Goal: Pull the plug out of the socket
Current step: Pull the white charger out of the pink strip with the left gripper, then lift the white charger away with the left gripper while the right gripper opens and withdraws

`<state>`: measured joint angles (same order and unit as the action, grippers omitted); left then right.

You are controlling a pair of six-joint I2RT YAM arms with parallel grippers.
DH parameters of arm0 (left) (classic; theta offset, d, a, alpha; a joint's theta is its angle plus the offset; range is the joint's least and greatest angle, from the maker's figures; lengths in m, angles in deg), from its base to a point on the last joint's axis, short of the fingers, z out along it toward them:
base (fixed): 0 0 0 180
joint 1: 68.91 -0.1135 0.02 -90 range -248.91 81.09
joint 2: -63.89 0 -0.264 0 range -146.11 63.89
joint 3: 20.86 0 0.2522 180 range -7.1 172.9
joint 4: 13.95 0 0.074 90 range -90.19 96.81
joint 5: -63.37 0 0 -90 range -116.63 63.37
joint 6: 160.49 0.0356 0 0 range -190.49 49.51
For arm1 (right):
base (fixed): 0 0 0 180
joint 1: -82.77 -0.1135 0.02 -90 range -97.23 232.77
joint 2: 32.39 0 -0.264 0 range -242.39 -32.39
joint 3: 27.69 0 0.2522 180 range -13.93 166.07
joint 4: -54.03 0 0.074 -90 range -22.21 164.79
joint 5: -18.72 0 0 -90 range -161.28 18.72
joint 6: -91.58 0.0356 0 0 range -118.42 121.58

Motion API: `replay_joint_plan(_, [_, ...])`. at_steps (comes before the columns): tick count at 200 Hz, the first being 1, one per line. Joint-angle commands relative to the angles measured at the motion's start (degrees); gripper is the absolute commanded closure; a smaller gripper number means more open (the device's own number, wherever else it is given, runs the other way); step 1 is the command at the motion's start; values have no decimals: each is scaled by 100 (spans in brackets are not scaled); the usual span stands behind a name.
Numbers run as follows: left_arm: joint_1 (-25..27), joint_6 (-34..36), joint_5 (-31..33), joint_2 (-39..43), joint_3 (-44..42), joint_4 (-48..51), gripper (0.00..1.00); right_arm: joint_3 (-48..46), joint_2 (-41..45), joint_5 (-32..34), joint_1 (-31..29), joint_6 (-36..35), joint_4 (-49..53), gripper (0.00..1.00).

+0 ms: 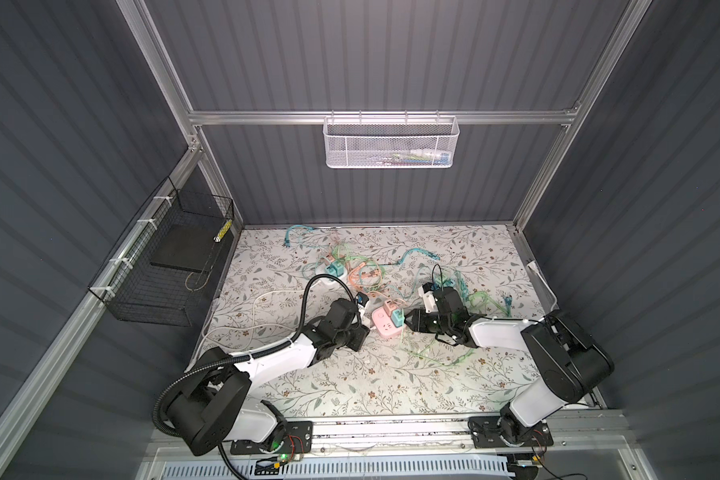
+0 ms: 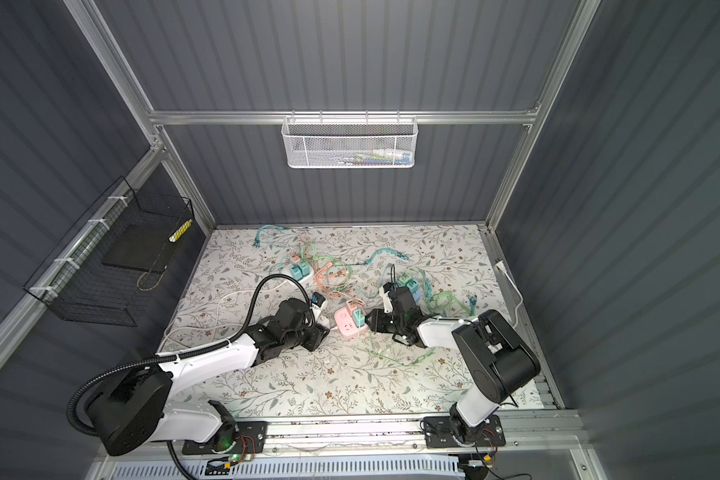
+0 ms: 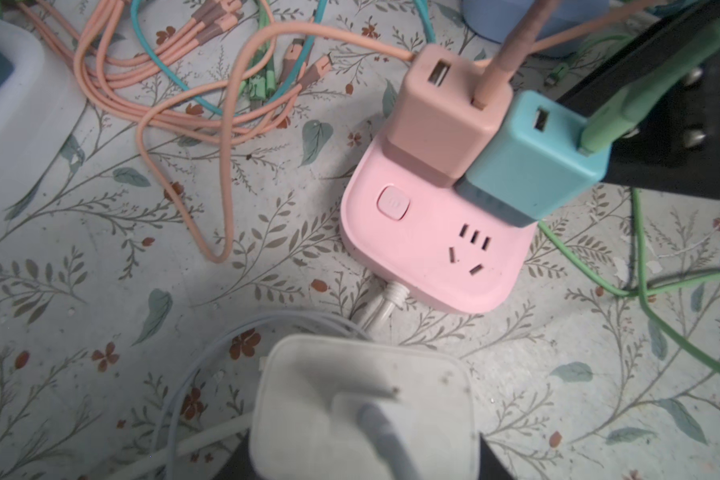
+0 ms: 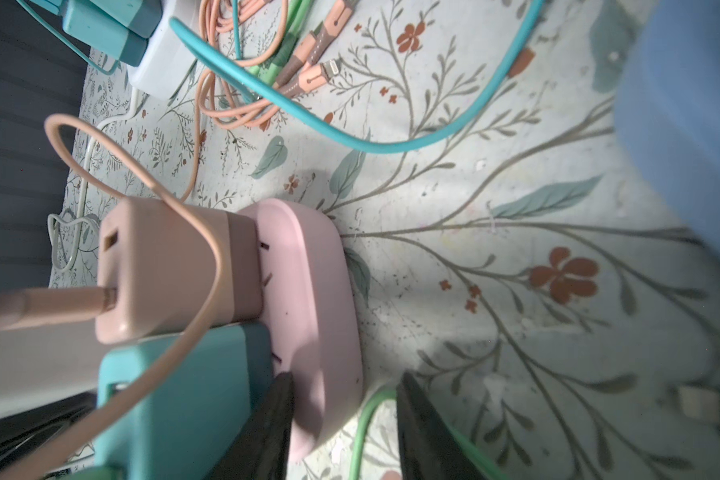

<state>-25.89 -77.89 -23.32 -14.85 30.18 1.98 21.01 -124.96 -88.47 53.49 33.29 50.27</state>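
The teal plug (image 3: pixel 533 162) sits seated in the pink socket (image 3: pixel 425 249) on the worktop (image 3: pixel 100 291), pressed beside a peach plug (image 3: pixel 445 112); the right gripper (image 4: pixel 345 380), jaws part open and gripping nothing, sits at its base, likely lining up a pull; the left gripper (image 1: pixel 362 309) has its jaws clamped on a white adapter (image 3: pixel 350 395), apparently holding it aside.

Dark grey ribbed walls (image 1: pixel 350 62) and aluminium frame (image 1: pixel 267 117) enclose a floral table (image 1: pixel 350 386); a white mesh basket (image 1: pixel 389 145) hangs behind.
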Motion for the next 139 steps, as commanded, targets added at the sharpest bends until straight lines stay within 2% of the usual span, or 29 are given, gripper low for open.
replay_joint_plan(1, [-35,-284,240,77,391,732,90,-171,87,240,27,-128,477,56])
replay_joint_plan(49, [-35,-376,561,271,664,1509,87,-215,222,357,27,-150,538,56])
replay_joint_plan(139, [-119,-344,512,113,1050,2575,80,-339,747,576,22,-244,636,60])
